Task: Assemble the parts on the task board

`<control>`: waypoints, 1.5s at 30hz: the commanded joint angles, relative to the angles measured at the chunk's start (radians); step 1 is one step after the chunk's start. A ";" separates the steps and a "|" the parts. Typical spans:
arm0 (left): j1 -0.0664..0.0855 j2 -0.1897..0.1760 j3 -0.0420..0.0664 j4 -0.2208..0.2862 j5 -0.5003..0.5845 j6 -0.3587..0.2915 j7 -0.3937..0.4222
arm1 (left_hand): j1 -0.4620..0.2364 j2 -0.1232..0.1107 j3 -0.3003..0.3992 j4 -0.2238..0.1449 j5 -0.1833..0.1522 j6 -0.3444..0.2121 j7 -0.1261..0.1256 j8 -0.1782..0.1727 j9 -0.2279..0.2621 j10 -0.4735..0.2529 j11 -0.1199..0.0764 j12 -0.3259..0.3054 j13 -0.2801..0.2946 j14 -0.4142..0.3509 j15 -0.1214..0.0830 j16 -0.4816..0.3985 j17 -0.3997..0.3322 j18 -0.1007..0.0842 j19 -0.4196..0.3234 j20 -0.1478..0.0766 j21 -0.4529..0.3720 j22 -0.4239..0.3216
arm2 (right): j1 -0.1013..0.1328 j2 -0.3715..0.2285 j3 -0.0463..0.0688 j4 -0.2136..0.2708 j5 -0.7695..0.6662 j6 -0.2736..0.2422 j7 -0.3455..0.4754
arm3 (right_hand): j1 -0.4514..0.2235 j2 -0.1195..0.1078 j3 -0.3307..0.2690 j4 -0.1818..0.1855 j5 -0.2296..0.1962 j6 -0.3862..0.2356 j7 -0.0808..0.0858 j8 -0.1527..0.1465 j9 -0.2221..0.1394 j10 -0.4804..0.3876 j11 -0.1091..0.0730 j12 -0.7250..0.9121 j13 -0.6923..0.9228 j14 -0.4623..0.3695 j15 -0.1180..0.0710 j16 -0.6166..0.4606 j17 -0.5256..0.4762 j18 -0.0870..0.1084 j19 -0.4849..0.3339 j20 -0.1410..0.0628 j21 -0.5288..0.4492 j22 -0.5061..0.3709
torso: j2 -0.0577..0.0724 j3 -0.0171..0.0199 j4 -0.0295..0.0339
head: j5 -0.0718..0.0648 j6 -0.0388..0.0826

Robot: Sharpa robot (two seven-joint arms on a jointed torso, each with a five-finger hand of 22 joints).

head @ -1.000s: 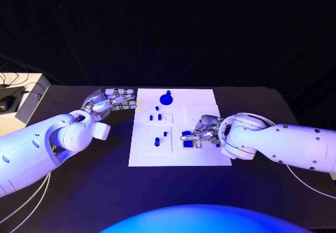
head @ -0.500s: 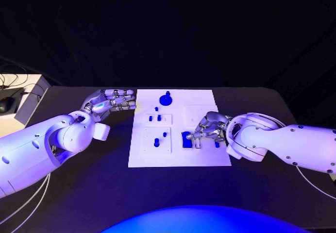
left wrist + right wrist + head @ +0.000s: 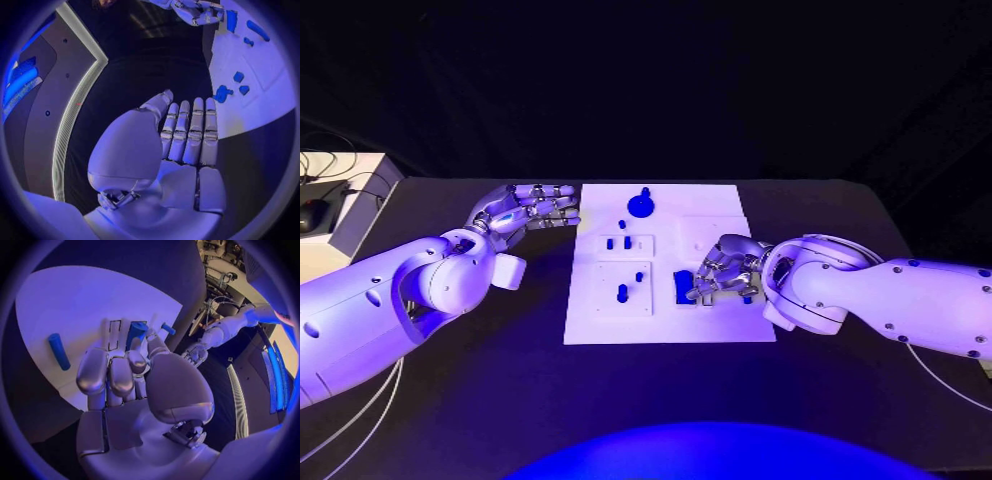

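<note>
The white task board [image 3: 668,325] lies in the middle of the black table. My right hand [image 3: 728,272] is over the board's right side, fingers curled, and holds nothing above a blue block [image 3: 684,287]; the right wrist view shows this block [image 3: 136,332] beyond the fingertips. A blue cylinder [image 3: 59,351] lies loose on the board beside that hand. A round blue knob [image 3: 642,204] stands at the far end, and small blue parts [image 3: 623,292] sit in the left-hand plates. My left hand [image 3: 524,208] holds nothing at the board's far left edge, its fingers [image 3: 187,132] straight and side by side.
A pale box with cables and a dark mouse [image 3: 315,212] stands off the table's far left corner. The left wrist view shows the board [image 3: 250,110] with small blue parts [image 3: 222,93] and my right hand [image 3: 200,11] beyond.
My right hand has shifted slightly above the board. The left hand has stayed where it was.
</note>
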 commanded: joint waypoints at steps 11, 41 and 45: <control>-0.002 0.000 0.001 0.003 0.007 0.016 0.002 | -0.002 -0.004 -0.001 0.004 -0.001 -0.001 0.007 -0.001 0.001 -0.001 0.006 -0.002 0.000 -0.006 0.002 -0.003 0.001 -0.002 -0.002 0.005 -0.003 -0.001 | -0.020 0.036 0.000 -0.026 -0.090 -0.008 -0.087 | 0.013 0.028 0.013 -0.017 -0.004 0.013 -0.009 0.022 0.005 0.018 -0.011 0.013 0.009 0.005 -0.011 0.001 0.004 -0.013 0.064 -0.014 0.009 0.138 | 0.001 -0.0012 0.0006 | 0.002 -0.005; -0.005 -0.003 0.001 0.005 0.014 0.019 0.011 | -0.002 -0.004 -0.002 0.007 -0.001 0.003 0.002 0.000 0.001 0.008 0.002 -0.002 0.000 -0.005 0.001 -0.003 0.001 -0.003 -0.002 0.004 -0.003 -0.001 | 0.046 -0.121 0.005 -0.016 -0.004 0.080 0.019 | -0.092 0.017 -0.057 0.140 0.064 -0.003 0.036 -0.113 -0.116 0.008 0.019 0.012 0.022 0.006 0.012 0.015 0.020 -0.005 0.062 0.005 0.027 0.141 | -0.001 -0.0007 -0.0038 | -0.022 0.010; -0.005 -0.004 0.001 0.006 0.014 0.019 0.011 | -0.002 -0.004 -0.002 0.007 -0.001 0.003 0.002 0.000 0.001 0.008 0.002 -0.002 0.000 -0.005 0.001 -0.003 0.001 -0.003 -0.002 0.004 -0.003 -0.001 | 0.050 -0.140 0.004 -0.035 -0.037 0.146 -0.011 | -0.081 0.046 -0.080 0.120 0.102 0.011 0.039 -0.125 -0.190 0.011 0.020 0.012 0.023 0.005 0.013 0.017 0.020 -0.004 0.062 0.008 0.034 0.142 | 0.001 0.0006 -0.0024 | -0.027 0.011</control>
